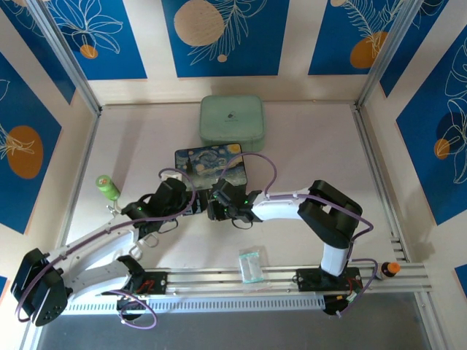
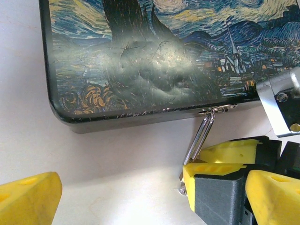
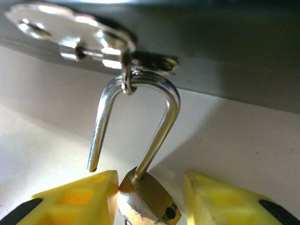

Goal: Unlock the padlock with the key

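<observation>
Padlock [image 3: 143,201] dead centre between the yellow fingers of the right tool [image 3: 150,182], brass body tipped on the pale surface [image 3: 243,140]. One finger is up against its side and the other has a sliver of daylight next to it, so the tool is half closed around the lock and not clamped on it.

The shackle [image 3: 164,122] runs straight away from the tool, from the body up to the hasp [image 3: 75,35] on the edge of the painted box [image 2: 140,56]. That is the long axis. One leg is seated in the brass, while the other hangs with its tip clear of the body, so the lock looks sprung to me.

The left tool [image 2: 152,197] gapes wide with nothing in it, near the same box edge and looking at the lock side-on. I can't make out the key.

The right arm is plainly the nearer one. By my reading, any pull has to follow that shackle line, or the loop binds in the hasp.
</observation>
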Motion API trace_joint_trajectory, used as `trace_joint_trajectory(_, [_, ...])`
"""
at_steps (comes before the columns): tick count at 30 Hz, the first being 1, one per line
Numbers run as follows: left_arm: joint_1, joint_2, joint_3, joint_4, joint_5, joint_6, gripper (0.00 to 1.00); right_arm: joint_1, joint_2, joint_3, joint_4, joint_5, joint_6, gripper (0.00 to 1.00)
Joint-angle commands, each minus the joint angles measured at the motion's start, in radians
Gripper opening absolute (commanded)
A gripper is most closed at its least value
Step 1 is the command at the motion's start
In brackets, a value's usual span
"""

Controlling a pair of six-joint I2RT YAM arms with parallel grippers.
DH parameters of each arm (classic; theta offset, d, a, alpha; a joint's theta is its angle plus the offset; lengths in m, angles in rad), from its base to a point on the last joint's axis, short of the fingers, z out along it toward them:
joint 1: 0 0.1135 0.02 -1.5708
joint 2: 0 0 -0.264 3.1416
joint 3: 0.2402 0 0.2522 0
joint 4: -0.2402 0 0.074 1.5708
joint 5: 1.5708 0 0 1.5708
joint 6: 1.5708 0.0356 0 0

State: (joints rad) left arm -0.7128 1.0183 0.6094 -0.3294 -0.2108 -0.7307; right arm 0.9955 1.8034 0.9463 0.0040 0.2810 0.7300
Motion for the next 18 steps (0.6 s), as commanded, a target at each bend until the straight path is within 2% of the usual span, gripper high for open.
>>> trace_joint_trajectory(1, [0.012,0.002,-0.006,-0.009,-0.022,0.01,0.99,0.014,0.037,-0.041,-0.034,-0.063,0.019,0.36])
trace_joint_trajectory(7, [0.013,0.009,0.021,-0.013,-0.034,0.027,0.99,0.012,0.034,-0.084,0.014,-0.089,0.047,0.24])
trace_joint_trajectory(11, [0.013,0.027,0.058,-0.023,-0.051,0.08,1.0,0.002,0.014,-0.137,0.078,-0.114,0.079,0.2])
trace_joint_trajectory(13, [0.012,0.039,0.083,-0.018,-0.063,0.17,1.0,-0.015,-0.006,-0.181,0.147,-0.146,0.103,0.16])
trace_joint_trajectory(18, [0.012,0.091,0.173,-0.028,-0.1,0.473,0.98,-0.054,-0.034,-0.268,0.282,-0.221,0.151,0.14])
